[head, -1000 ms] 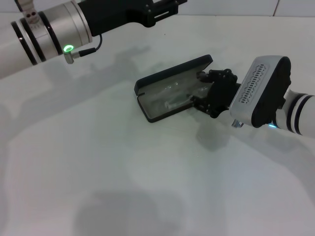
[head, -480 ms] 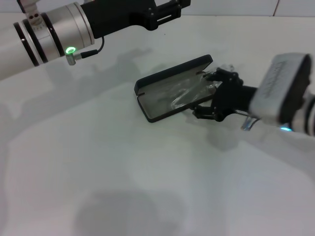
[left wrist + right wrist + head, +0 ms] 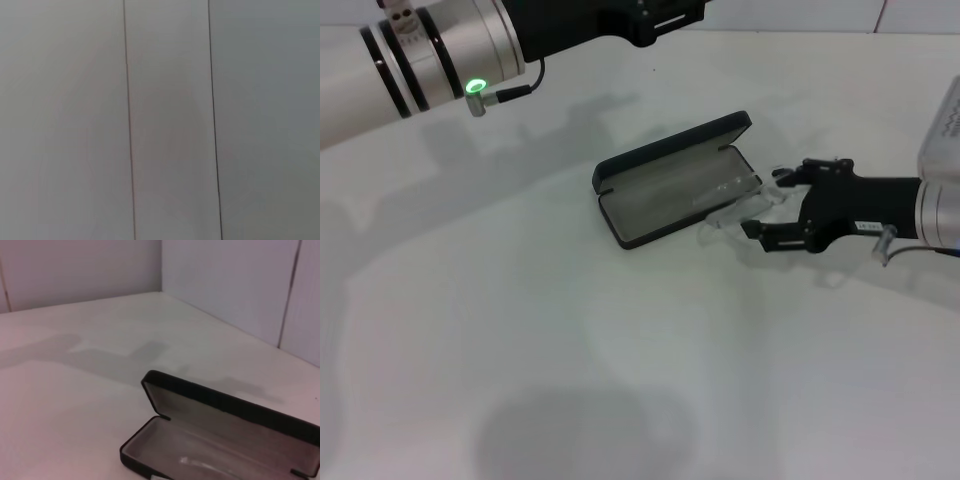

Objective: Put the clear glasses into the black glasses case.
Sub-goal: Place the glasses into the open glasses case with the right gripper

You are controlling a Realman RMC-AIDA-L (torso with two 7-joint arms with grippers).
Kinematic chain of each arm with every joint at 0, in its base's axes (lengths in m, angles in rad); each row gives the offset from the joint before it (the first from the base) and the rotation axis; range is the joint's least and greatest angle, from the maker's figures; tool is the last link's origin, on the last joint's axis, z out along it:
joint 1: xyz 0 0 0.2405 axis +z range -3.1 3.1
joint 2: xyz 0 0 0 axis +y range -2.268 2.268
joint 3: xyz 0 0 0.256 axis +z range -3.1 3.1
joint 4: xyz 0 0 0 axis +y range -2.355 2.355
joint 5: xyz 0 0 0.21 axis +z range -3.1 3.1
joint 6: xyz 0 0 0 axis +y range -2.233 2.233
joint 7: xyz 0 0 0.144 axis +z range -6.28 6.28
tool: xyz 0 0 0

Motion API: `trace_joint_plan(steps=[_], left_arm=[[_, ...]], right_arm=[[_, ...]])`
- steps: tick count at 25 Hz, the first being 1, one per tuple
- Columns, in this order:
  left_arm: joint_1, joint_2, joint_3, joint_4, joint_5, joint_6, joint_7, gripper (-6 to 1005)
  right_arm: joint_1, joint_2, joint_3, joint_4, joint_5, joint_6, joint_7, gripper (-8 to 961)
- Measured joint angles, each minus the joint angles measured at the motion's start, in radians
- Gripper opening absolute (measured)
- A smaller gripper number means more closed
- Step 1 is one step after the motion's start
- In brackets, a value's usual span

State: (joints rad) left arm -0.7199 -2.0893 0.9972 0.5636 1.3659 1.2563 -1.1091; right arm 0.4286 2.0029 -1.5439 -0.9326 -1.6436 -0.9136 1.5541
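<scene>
Black glasses case (image 3: 672, 180) with grey lining; colourless clear glasses (image 3: 738, 207); white table (image 3: 620, 350).

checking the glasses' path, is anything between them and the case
Nothing visible is. The case lies open with its grey lining bare, and the glasses sit at its right end, partly over the rim, with the right gripper around them. The left arm is up at the far left, clear of the path.
</scene>
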Motion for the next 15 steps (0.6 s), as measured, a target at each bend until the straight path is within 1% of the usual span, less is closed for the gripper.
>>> trace_joint_plan(steps=[2, 10, 13, 15], left_arm=[[-0.002, 0.000, 0.000, 0.000, -0.001, 0.000, -0.001, 639], [-0.005, 0.000, 0.005, 0.000, 0.004, 0.000, -0.007, 639], [-0.006, 0.001, 0.037, 0.006, 0.007, -0.002, -0.035, 639], [-0.008, 0.006, 0.067, 0.024, 0.030, -0.004, -0.103, 639]], right_arm=[[0.011, 0.010, 0.024, 0.004, -0.022, -0.017, 0.002, 821], [0.078, 0.019, 0.026, 0.031, -0.019, -0.013, 0.004, 816], [0.117, 0.020, 0.029, 0.075, -0.017, -0.010, 0.005, 816], [0.129, 0.020, 0.031, 0.088, -0.017, -0.012, 0.005, 816]])
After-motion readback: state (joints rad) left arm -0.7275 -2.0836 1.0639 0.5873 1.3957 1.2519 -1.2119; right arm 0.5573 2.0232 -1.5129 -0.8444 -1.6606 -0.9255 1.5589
